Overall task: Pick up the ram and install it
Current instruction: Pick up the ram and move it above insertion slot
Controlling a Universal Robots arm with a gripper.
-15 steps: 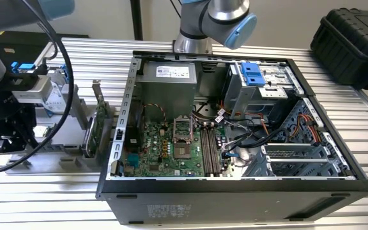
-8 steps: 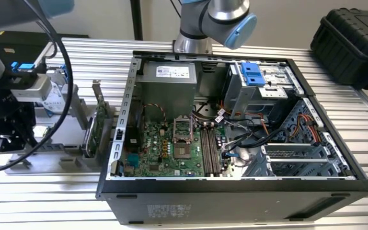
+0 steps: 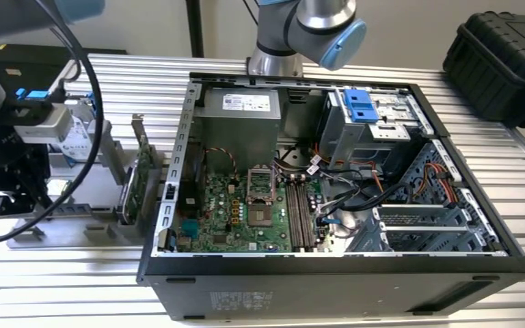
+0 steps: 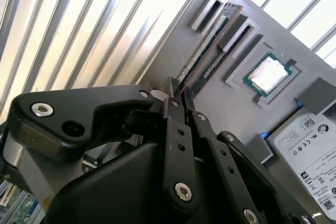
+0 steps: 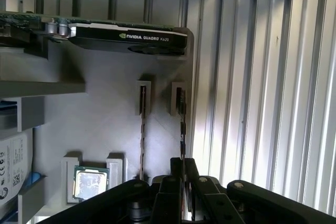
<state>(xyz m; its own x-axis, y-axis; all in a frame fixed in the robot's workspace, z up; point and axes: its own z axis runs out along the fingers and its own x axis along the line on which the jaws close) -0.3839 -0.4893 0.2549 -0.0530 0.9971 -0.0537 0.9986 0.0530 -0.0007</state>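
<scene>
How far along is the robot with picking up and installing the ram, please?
Done: the gripper is lined up at one end of the ram, as both wrist views show. In hand: the ram is lifted in the gripper, out of its slot and above the gray holder. Left: carrying it over and seating it on the motherboard inside the open computer case.

In the exterior view, even, diffuse light is cast from above. The ribbed metal bench (image 3: 62, 287) is rendered bright, while the inside of the computer case (image 3: 335, 263) is left in soft shadow, deepest toward the lower right of the frame. In the second wrist view, the bench slats are washed out to near white by glare, and the tool (image 4: 177, 92) is reduced to a dark mass. In the first wrist view, the grey parts holder (image 5: 105, 77) is dimly lit, and a bright band of glare is thrown across the slats just beside it.
</scene>
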